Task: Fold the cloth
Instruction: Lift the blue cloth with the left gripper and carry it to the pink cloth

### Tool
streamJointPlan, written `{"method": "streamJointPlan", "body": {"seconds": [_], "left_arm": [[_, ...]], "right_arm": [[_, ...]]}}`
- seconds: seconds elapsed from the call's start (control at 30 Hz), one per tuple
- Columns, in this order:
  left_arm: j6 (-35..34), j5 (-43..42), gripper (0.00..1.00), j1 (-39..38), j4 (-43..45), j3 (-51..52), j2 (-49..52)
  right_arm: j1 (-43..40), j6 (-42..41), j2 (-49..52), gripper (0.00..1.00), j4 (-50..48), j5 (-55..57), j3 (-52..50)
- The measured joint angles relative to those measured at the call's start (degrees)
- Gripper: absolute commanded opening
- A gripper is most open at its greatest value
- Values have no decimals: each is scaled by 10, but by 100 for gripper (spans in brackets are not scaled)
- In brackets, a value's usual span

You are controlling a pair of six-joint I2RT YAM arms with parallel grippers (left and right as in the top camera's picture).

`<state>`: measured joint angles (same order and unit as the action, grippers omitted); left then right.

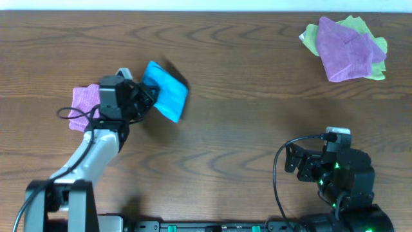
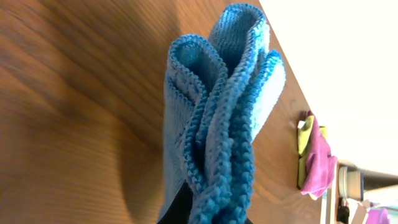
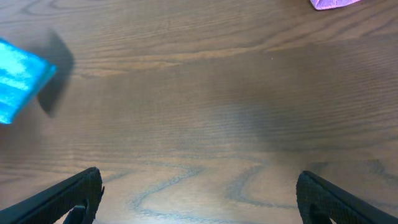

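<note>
The turquoise-blue cloth (image 1: 166, 91) is bunched into folded layers and hangs lifted above the wooden table at the left. My left gripper (image 1: 145, 98) is shut on its near edge. In the left wrist view the cloth (image 2: 217, 118) fills the middle, its stitched edges stacked, with the dark fingers pinching its lower end. The cloth also shows at the left edge of the right wrist view (image 3: 18, 78), with its shadow beside it. My right gripper (image 1: 302, 165) is open and empty, raised at the front right, its fingers (image 3: 199, 199) wide apart over bare wood.
A purple cloth (image 1: 82, 104) lies under my left arm at the far left. A purple cloth (image 1: 347, 44) on a lime-green cloth (image 1: 311, 37) lies at the back right, and shows in the left wrist view (image 2: 317, 158).
</note>
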<state>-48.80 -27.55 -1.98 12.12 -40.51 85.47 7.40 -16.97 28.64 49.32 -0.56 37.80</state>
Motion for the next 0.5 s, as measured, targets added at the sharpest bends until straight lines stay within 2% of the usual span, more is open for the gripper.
{"method": "streamJointPlan", "body": {"seconds": [0.27,0.5], "left_arm": [[53,-6,6,64,-134,-2,-82],[90,-25,6,137,-169,-4,-98]], "right_arm": [[0,0,0,98,0,0,0],[0,0,0,99,0,0,0]]}}
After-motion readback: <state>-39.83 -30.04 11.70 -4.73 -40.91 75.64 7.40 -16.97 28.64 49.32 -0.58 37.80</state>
